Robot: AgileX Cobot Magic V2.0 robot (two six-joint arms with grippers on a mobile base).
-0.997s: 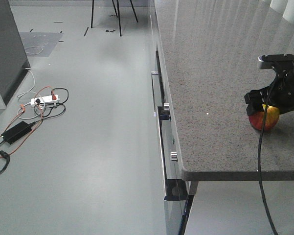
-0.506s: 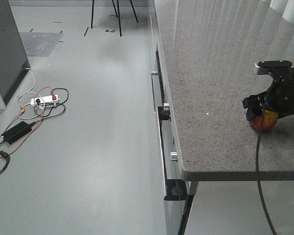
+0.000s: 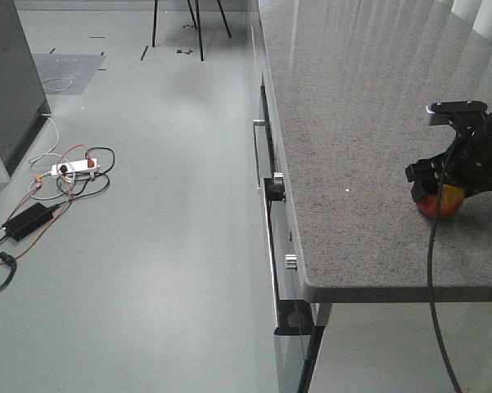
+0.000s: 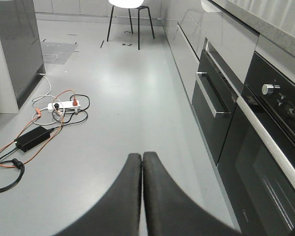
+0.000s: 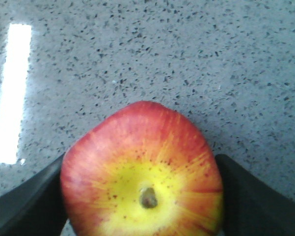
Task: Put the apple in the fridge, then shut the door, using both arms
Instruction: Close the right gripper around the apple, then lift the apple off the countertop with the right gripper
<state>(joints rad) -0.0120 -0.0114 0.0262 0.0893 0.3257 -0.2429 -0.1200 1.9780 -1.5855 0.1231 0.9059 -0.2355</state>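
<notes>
- We counted one round red-and-yellow apple [image 5: 142, 182], sitting on the grey speckled stone surface [image 3: 352, 123] near its front edge.
- The right end effector [image 5: 140, 164] gripped that apple, its two dark fingers [image 5: 29, 201] pressed against opposite sides.
- The left end effector [image 4: 141, 167] hung over the grey floor [image 4: 113, 98], its two fingers together with no gap.
- On the floor we saw one white power strip [image 3: 75, 167] and one black adapter [image 3: 29, 219].
- Two silver knobs [image 3: 278, 179] showed below the surface.

Red apple [image 5: 142, 167], yellow-streaked centre; grey counter [image 5: 186, 59], black-speckled.
</notes>
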